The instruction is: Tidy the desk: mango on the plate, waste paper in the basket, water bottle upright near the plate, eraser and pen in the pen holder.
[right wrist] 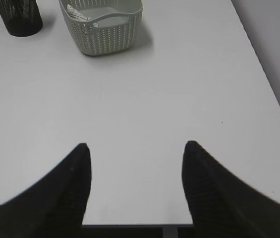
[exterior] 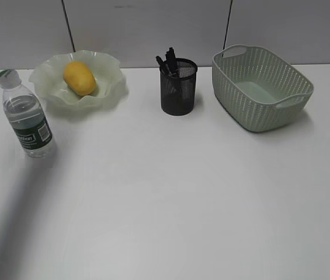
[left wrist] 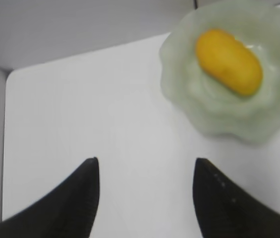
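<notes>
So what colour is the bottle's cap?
White, on the water bottle; the exterior view shows it best.

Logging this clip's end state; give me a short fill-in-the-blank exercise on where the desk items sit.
1. The mango lies in the ____.
2. The water bottle stands ____ to the left of the plate.
3. The black pen holder sits between the plate and the ____.
4. Both end effectors hold ____.

Missing words: plate; upright; basket; nothing

plate (left wrist: 189, 94) blurred and edge-cropped, pen holder (right wrist: 18, 20) top cropped
</notes>
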`<action>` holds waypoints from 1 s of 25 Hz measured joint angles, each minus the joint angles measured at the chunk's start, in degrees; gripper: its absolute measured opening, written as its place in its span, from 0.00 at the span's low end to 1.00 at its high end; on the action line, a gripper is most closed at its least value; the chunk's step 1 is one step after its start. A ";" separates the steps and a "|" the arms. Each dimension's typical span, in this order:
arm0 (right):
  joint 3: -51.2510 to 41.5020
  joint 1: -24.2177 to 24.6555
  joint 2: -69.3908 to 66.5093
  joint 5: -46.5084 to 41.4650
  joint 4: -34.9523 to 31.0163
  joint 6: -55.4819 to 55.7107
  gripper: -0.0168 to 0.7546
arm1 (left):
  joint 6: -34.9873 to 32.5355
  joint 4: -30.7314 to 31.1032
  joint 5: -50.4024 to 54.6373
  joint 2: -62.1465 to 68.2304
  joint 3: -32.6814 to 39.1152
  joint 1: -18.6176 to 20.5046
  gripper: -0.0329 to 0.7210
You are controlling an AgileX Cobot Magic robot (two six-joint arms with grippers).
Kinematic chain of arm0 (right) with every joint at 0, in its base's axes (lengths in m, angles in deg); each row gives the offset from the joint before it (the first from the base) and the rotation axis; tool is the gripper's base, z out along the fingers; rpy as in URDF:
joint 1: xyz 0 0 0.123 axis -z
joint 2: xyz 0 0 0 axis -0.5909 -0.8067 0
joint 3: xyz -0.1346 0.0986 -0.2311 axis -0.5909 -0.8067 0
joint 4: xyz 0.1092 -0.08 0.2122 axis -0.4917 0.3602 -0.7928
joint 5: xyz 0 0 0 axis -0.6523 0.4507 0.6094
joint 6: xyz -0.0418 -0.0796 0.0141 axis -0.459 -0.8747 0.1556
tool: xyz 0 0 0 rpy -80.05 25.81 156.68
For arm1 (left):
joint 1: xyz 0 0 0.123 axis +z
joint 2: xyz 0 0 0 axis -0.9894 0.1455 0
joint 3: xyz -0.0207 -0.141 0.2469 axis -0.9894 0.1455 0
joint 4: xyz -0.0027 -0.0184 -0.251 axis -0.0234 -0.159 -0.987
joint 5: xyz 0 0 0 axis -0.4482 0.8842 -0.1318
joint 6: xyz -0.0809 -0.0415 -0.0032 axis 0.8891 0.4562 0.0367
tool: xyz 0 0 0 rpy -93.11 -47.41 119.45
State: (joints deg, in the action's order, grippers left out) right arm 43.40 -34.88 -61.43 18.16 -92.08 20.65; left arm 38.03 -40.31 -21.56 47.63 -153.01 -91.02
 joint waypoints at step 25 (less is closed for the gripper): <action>0.00 0.00 0.00 0.00 0.00 0.00 0.63 | -8.32 -15.79 6.55 -58.58 55.85 9.46 0.65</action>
State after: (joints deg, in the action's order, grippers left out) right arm 43.40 -34.88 -61.43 18.16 -92.08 20.65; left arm 29.71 -56.10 -15.02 -10.95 -97.16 -81.56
